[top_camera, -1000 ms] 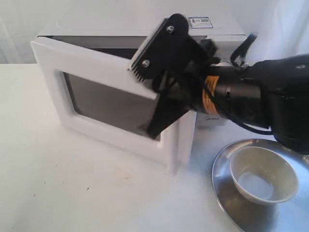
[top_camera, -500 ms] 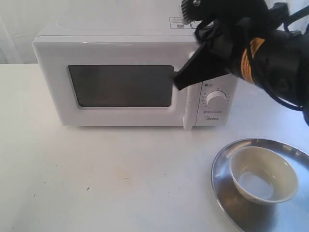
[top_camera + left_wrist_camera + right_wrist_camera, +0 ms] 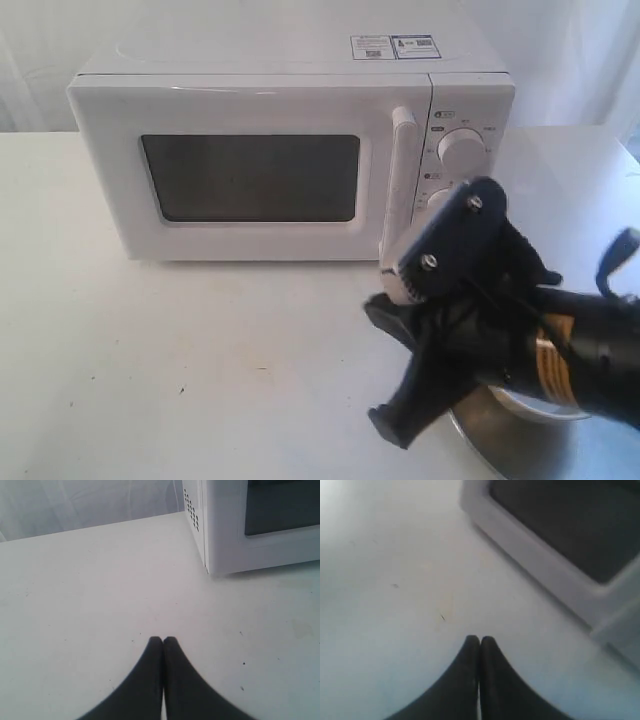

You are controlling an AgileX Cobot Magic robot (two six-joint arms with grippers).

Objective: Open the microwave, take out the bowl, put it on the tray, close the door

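exterior view: the microwave [image 3: 270, 90] stands with its door [image 3: 250, 230] shut flush. the right gripper [image 3: 397, 428] hangs low at the tray [image 3: 485, 445] rim, hiding the bowl (presumably on the tray); a careless swing could knock either.
left wrist view: the left gripper [image 3: 162, 641] has its jaws together and empty, above the table [image 3: 75, 605].
right wrist view: jaws pressed together on nothing, door close by.

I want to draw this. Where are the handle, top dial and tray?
Handle [image 3: 402, 160], exterior view, middle of the white bar.
Top dial [image 3: 461, 148], exterior view, centre of the knob.
Tray [image 3: 505, 448], exterior view, bare silver part.
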